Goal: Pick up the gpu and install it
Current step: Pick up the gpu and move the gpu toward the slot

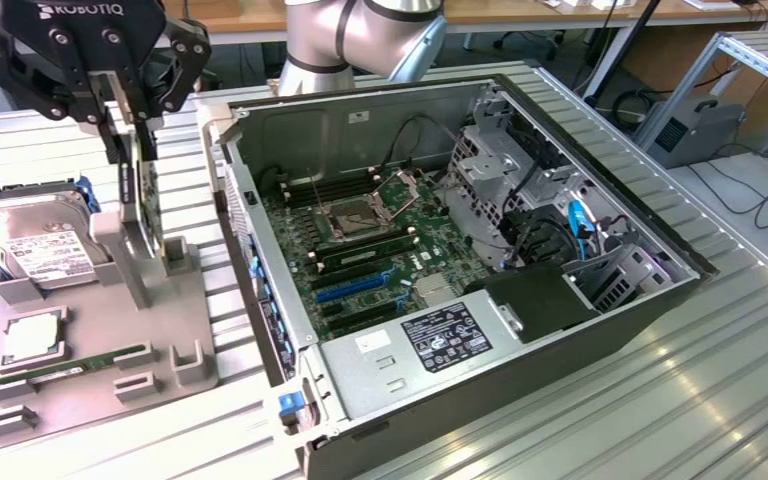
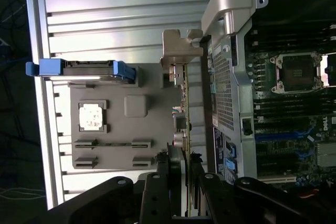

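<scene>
The gpu (image 1: 132,205) hangs on edge above the grey holder tray (image 1: 177,345), at the exterior view's left, beside the open computer case (image 1: 244,160). My gripper (image 1: 128,150) hangs straight above it, fingers down either side of the card's upper edge. In the wrist view the gpu (image 2: 184,103) is seen edge-on, its pale metal bracket (image 2: 177,51) at the far end. The gripper (image 2: 185,165) is shut on the card, with a finger pressed to each face. The motherboard (image 1: 371,250) lies bare inside the case, with blue expansion slots (image 1: 351,290).
On the tray (image 2: 142,87) sit a silver hard drive (image 1: 37,245) in blue rails, a CPU (image 1: 31,335) and a green RAM stick (image 1: 71,365). The case wall (image 2: 226,93) rises close beside the card. A drive cage (image 1: 504,190) and cables fill the case's far side.
</scene>
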You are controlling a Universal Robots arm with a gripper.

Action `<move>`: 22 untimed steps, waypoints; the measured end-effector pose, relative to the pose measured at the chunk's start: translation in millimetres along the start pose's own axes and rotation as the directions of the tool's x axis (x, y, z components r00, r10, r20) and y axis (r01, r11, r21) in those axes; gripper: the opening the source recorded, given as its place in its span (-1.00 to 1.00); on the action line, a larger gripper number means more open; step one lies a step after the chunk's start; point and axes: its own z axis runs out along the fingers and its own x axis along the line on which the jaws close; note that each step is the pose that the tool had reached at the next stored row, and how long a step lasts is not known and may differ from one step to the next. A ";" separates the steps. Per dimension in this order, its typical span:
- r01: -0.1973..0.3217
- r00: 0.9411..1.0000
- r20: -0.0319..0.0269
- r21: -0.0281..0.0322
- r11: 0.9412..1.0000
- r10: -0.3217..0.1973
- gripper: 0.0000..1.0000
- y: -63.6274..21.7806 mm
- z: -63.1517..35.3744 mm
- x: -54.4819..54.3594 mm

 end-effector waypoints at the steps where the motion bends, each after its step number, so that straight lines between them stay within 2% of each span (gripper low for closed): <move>1: 0.000 1.000 0.000 0.000 1.000 0.000 -0.46 -0.3 0.0 -0.6; 22: 0.000 1.000 0.000 0.000 1.000 0.000 -0.46 -2.7 -0.1 -13.3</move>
